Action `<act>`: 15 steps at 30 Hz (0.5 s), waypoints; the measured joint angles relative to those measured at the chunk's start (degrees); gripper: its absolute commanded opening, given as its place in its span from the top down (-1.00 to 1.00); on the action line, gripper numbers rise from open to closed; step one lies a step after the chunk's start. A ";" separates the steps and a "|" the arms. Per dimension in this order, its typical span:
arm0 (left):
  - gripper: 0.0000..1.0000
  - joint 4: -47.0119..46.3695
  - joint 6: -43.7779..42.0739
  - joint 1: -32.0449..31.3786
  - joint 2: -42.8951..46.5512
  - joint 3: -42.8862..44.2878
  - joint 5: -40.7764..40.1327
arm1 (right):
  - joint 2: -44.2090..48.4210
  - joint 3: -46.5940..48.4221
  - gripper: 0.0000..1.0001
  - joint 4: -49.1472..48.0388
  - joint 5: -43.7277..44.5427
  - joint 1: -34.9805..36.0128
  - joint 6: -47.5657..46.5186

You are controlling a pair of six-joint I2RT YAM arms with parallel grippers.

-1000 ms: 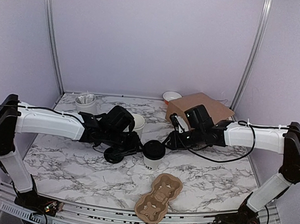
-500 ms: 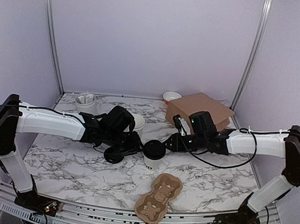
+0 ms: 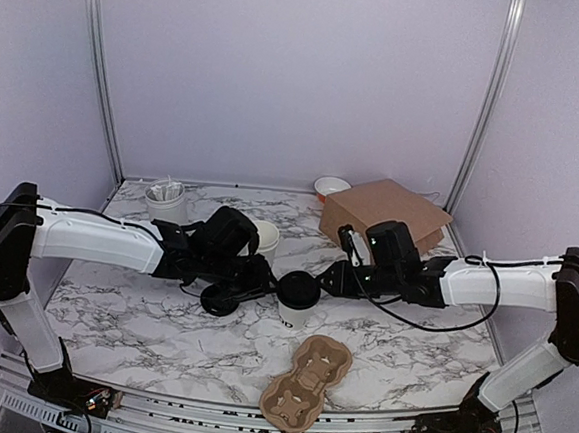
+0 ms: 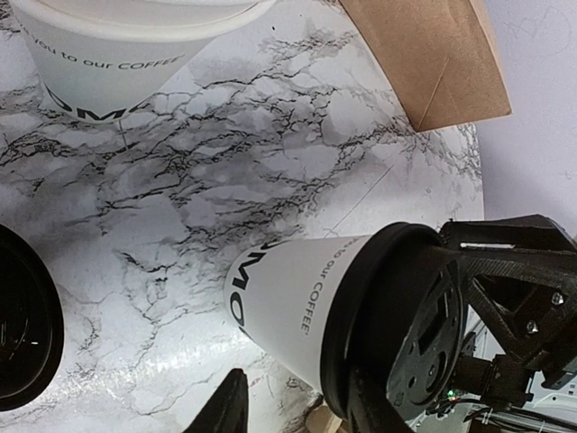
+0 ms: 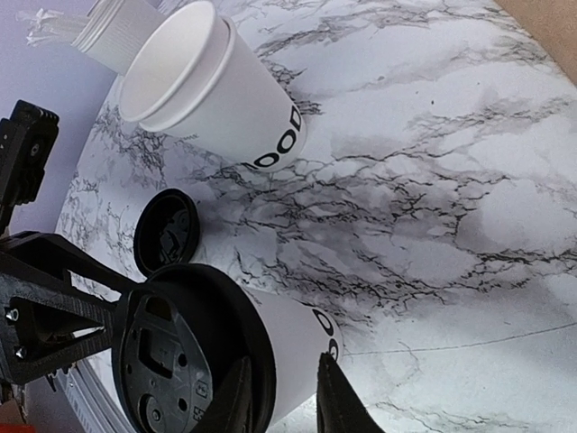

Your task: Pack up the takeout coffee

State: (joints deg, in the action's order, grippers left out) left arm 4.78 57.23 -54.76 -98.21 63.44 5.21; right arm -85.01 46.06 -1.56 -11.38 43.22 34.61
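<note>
Here the right gripper (image 5: 284,361) has its fingers apart, and the takeout coffee (image 3: 296,297) shows between them. They do not straddle the cup but only face it. The left gripper (image 3: 265,278) waits just beside the cup on the opposite side, fingers also apart, holding nothing. The cup stands upright with its black lid on.

A loose lid (image 3: 221,299) lies near the cup on the left arm's side, and an open cup (image 3: 266,237) stands behind it. The cardboard carrier (image 3: 306,383) lies between the cup and the arm bases, and the paper bag (image 3: 385,209) stands beyond the cup.

We judge that a hard or off-centre squeeze could dent the paper wall, pop the lid or tip the cup, and the crowded grippers could knock together. Any contents are hidden, and the left gripper's farther finger blurs into the lid.
</note>
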 measured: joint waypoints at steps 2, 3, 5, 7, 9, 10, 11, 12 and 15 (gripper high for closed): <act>0.22 1.36 -0.55 0.00 0.00 0.94 -0.33 | -0.09 1.20 0.51 2.19 0.76 0.28 0.13; 0.22 2.27 -0.90 0.00 -0.02 1.53 -0.42 | -0.17 1.90 0.50 3.37 1.20 0.44 0.20; 0.22 4.22 -1.44 -0.04 -0.22 2.93 -0.79 | -0.39 3.04 0.48 5.27 1.70 0.70 0.37; 0.22 6.05 -2.27 -0.07 -0.66 5.18 -1.03 | -0.87 4.76 0.46 7.82 2.89 1.07 0.63; 0.22 6.78 -2.99 -0.07 -0.96 7.32 -1.25 | -1.31 6.38 0.41 9.86 4.07 1.27 0.87; 0.22 7.10 -3.43 -0.07 -1.03 8.48 -1.25 | -1.49 7.10 0.39 10.69 4.63 1.29 1.01; 0.22 7.23 -3.72 -0.07 -1.09 9.29 -1.25 | -1.62 7.82 0.38 11.50 5.27 1.29 1.14; 0.22 7.28 -3.96 -0.07 -1.14 10.08 -1.25 | -1.66 8.33 0.37 11.93 5.68 1.27 1.25; 0.21 7.52 -4.72 -0.07 -1.14 11.65 -1.33 | -1.66 9.79 0.35 12.92 6.78 1.27 1.40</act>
State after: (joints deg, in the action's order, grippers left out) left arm 12.29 52.51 -54.83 -99.35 75.09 3.88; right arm -86.67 55.86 11.35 -4.60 44.49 36.01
